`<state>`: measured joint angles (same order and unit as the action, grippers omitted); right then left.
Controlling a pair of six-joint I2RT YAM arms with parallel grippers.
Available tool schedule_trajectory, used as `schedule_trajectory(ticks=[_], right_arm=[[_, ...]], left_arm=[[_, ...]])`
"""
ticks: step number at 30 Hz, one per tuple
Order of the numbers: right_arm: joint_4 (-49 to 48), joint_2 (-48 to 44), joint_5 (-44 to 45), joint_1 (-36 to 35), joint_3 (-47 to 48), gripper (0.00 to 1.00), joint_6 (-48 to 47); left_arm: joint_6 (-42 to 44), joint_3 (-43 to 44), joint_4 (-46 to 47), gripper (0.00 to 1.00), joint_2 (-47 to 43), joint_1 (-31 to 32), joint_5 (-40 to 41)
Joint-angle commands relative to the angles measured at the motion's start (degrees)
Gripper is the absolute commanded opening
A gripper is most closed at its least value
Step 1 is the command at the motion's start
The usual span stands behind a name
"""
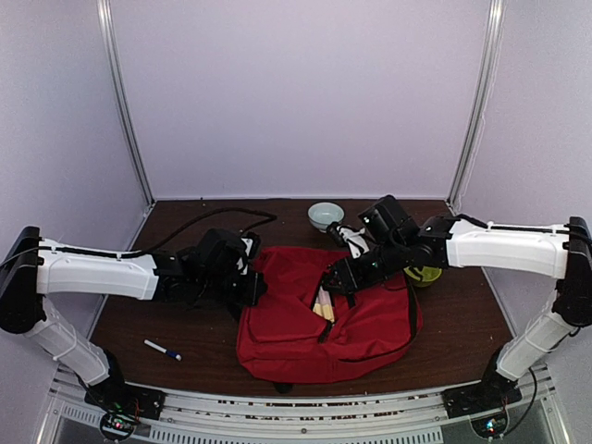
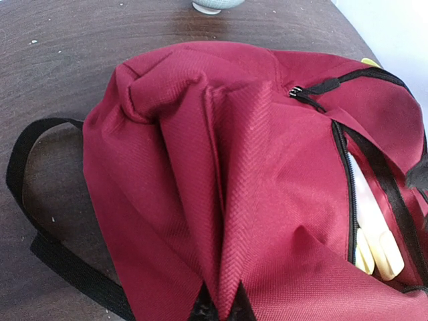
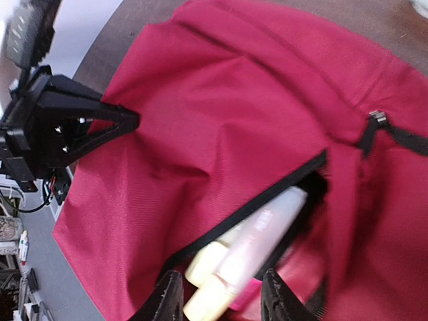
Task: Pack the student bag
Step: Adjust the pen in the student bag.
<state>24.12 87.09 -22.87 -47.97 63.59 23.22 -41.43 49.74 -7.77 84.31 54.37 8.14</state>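
The student bag (image 1: 324, 324) lies red and slumped in the middle of the dark surface (image 1: 185, 319), between my two arms. My left claw (image 2: 221, 309) is clenched on a fold of its fabric at the left edge. My right claw (image 3: 217, 289) stands parted over the unzipped pocket, straddling the ends of pale tubes (image 3: 267, 227) inside; whether it presses them I cannot tell.

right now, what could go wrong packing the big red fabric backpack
Pale cream plastic tubes poke out of the zip opening in the red fabric backpack, between the fingers of the right gripper; they may snag or slide out. The left gripper pinches only a fold; a slip could shut the opening.
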Motion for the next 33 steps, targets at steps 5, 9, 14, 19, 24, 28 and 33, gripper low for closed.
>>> schedule_trajectory(ticks=[5, 9, 14, 19, 24, 28, 33], right_arm=[[-1.61, 9.1, -6.92, -3.35, 1.01, 0.48, 3.1], [-5.2, 10.77, -13.61, -3.76, 0.12, 0.51, 4.67], [-17.71, 11.84, -24.02, -3.74, 0.81, 0.43, 12.6], [-14.61, 10.47, -20.85, -3.56, 5.7, 0.13, 10.81], [-11.41, 5.35, -15.07, -2.45, 5.13, 0.03, 8.19], [-9.67, 1.26, -10.04, -1.29, 3.11, 0.03, 6.66], [-5.94, -1.23, -5.27, -0.95, 2.3, 0.11, 4.44]], left_arm=[[0.91, -0.51, 3.11, 0.0, -1.33, -0.23, 1.09], [1.14, -0.22, 3.11, 0.0, -1.26, -0.23, 0.83], [1.55, 0.1, 3.1, 0.0, -1.16, -0.23, 0.82], [1.4, -0.44, 3.49, 0.0, -1.57, -0.23, 0.74], [1.31, -1.29, 3.64, 0.0, -2.12, -0.23, 0.96], [0.97, -0.71, 1.74, 0.09, -2.8, -0.2, 2.24], [-2.32, 3.9, -10.82, 0.44, -2.94, -0.23, 7.88]])
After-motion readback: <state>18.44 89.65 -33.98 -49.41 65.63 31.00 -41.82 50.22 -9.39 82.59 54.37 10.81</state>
